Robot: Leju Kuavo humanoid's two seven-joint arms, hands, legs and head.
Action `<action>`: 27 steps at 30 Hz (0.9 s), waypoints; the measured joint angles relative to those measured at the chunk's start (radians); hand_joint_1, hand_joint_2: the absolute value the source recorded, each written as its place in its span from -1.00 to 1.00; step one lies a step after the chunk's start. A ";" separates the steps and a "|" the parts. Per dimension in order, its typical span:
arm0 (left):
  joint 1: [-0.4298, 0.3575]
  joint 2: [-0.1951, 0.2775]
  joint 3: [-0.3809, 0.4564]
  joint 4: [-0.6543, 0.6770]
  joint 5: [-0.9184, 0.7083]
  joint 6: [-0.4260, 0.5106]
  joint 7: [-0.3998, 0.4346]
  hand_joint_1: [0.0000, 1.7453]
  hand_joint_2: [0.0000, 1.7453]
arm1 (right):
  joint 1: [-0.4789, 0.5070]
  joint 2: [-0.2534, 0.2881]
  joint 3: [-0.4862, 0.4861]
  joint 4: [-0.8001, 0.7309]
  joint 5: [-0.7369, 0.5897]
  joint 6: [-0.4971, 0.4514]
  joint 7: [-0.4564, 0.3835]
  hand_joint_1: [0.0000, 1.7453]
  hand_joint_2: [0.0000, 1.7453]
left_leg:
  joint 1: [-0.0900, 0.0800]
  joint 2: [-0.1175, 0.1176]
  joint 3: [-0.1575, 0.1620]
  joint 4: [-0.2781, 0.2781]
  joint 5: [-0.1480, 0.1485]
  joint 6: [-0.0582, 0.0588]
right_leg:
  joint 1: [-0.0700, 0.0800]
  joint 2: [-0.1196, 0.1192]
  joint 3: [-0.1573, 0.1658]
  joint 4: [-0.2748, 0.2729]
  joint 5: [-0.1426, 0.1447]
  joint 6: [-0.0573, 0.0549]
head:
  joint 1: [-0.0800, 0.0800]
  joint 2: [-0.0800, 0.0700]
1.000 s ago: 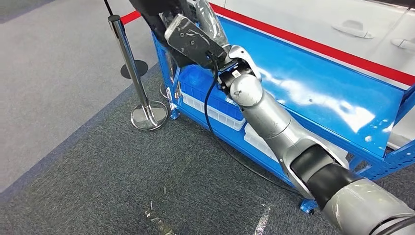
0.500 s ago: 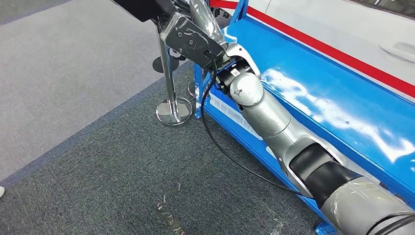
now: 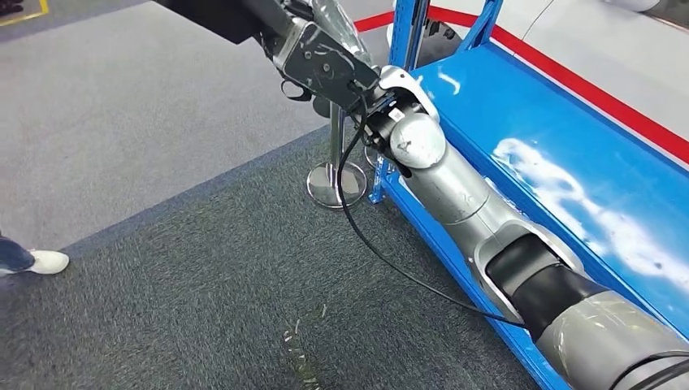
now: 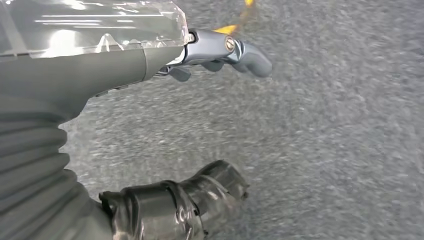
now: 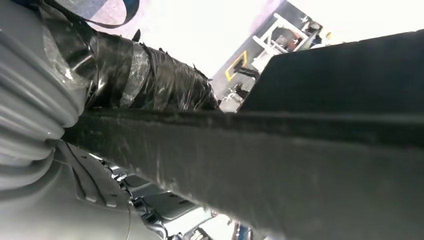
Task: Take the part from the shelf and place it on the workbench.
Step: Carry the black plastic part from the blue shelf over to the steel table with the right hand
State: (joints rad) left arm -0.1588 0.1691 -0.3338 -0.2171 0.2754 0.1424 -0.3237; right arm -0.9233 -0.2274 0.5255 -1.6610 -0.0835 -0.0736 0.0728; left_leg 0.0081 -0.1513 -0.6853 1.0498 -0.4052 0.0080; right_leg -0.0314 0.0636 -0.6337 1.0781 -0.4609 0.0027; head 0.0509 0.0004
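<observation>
Your right hand [image 5: 125,75] grips a flat black part [image 5: 310,150], its taped thumb pressed on the upper face; in the head view the part [image 3: 219,15] juts toward 11 o'clock, past the picture's top edge. Your left hand [image 4: 220,50] hangs over grey carpet, fingers loosely spread, holding nothing. Risk: the long overhang may lever the part out of the grip, or strike the blue shelf upright [image 3: 406,41] at 12 o'clock or the chrome stanchion [image 3: 335,175] just beside it. A person's shoe [image 3: 36,262] lies at 9 o'clock.
</observation>
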 joint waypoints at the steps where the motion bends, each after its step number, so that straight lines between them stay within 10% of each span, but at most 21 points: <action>1: 0.002 0.001 0.000 0.000 0.000 0.000 0.000 -1.00 1.00 | -0.002 0.000 0.001 0.000 0.000 0.002 0.000 1.00 1.00 | -0.002 0.026 -0.008 0.017 -0.008 -0.005 | 0.000 -0.014 0.006 -0.005 0.001 -0.006 | -0.003 0.000; 4: -0.003 0.001 0.000 0.000 0.000 0.001 0.001 -1.00 1.00 | -0.008 -0.002 0.002 0.000 -0.001 0.006 -0.001 1.00 1.00 | -0.002 0.131 -0.085 0.170 -0.071 -0.019 | 0.008 -0.058 0.022 -0.011 -0.004 -0.019 | -0.011 0.000; 6: -0.005 -0.001 0.000 0.000 -0.001 0.000 0.002 -1.00 1.00 | -0.009 -0.002 0.005 0.000 -0.001 0.009 -0.001 1.00 1.00 | 0.001 0.146 -0.134 0.254 -0.089 -0.019 | 0.014 -0.086 0.028 -0.011 -0.010 -0.024 | -0.011 0.000; 12: -0.006 0.003 0.000 0.000 -0.002 0.001 0.003 -1.00 1.00 | -0.011 -0.002 0.011 0.000 -0.001 0.009 -0.001 1.00 1.00 | -0.038 0.221 0.002 -0.019 0.025 0.025 | 0.024 -0.159 0.052 -0.025 -0.026 -0.019 | -0.010 0.000; 15: -0.004 0.009 0.000 0.000 -0.001 0.002 0.003 -1.00 1.00 | -0.010 -0.003 0.013 -0.001 -0.001 0.009 -0.001 1.00 1.00 | -0.042 0.196 0.018 -0.048 0.030 0.040 | 0.023 -0.180 0.067 -0.041 -0.031 -0.007 | -0.009 0.000; 17: -0.003 0.011 0.000 0.000 -0.001 0.002 0.003 -1.00 1.00 | -0.012 -0.004 0.014 -0.001 -0.001 0.008 -0.001 1.00 1.00 | -0.034 0.175 0.039 -0.072 0.037 0.049 | 0.021 -0.136 0.055 0.000 -0.058 -0.003 | -0.010 0.000; 21: -0.012 0.008 0.000 0.000 -0.001 0.000 0.003 -1.00 1.00 | -0.009 -0.007 0.014 -0.001 -0.001 0.008 -0.001 1.00 1.00 | -0.027 0.125 0.048 -0.074 0.034 0.060 | 0.018 -0.062 -0.074 0.226 -0.137 0.003 | -0.007 0.000; 23: -0.009 0.004 0.000 0.000 -0.001 -0.001 0.004 -1.00 1.00 | -0.005 -0.008 0.014 0.000 -0.001 0.009 -0.001 1.00 1.00 | -0.021 0.094 0.046 -0.060 0.026 0.053 | 0.013 -0.060 -0.082 0.205 -0.095 0.011 | -0.007 0.000; 27: -0.007 0.005 0.000 0.000 -0.002 -0.001 0.006 -1.00 1.00 | -0.005 -0.009 0.015 -0.001 -0.001 0.010 -0.002 1.00 1.00 | -0.006 0.038 0.024 -0.005 -0.003 0.022 | -0.002 -0.006 0.004 0.009 -0.004 0.027 | -0.006 0.000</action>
State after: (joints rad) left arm -0.1662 0.1742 -0.3334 -0.2171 0.2735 0.1410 -0.3175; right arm -0.9286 -0.2361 0.5406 -1.6619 -0.0843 -0.0636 0.0713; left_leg 0.0021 -0.1138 -0.6611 1.0448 -0.4083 0.0300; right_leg -0.0334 0.0578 -0.6301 1.0867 -0.4648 0.0296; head 0.0448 0.0003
